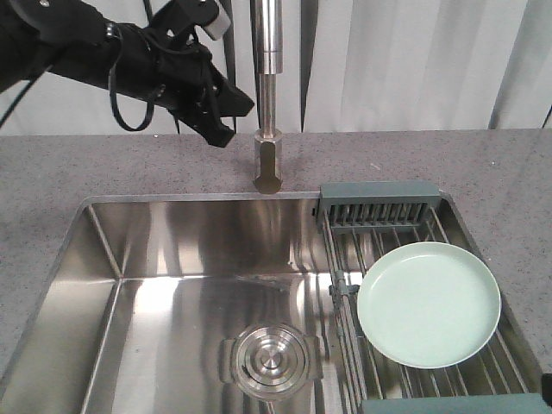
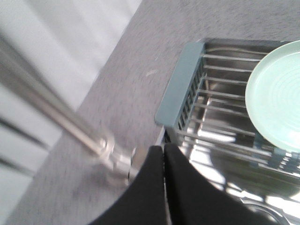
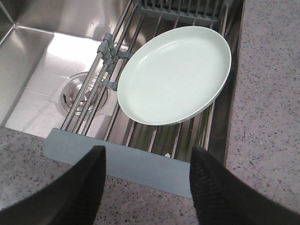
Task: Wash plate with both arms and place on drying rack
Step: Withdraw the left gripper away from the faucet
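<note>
The pale mint-green plate (image 1: 429, 304) lies flat on the drying rack (image 1: 377, 207), whose steel bars span the right side of the sink. Up at the back left my left gripper (image 1: 226, 121) hangs in the air beside the faucet (image 1: 268, 95), shut with nothing between its fingers; in the left wrist view the left gripper (image 2: 164, 148) points past the faucet (image 2: 61, 119) toward the rack (image 2: 180, 91) and the plate (image 2: 276, 93). In the right wrist view my right gripper (image 3: 147, 152) stands open over the rack's near end piece (image 3: 140, 161), short of the plate (image 3: 176, 75).
A shiny steel sink basin (image 1: 172, 285) with a round drain (image 1: 269, 358) fills the left and centre. Grey speckled countertop (image 1: 483, 164) surrounds it. A pale curtain (image 1: 405, 60) hangs behind the faucet.
</note>
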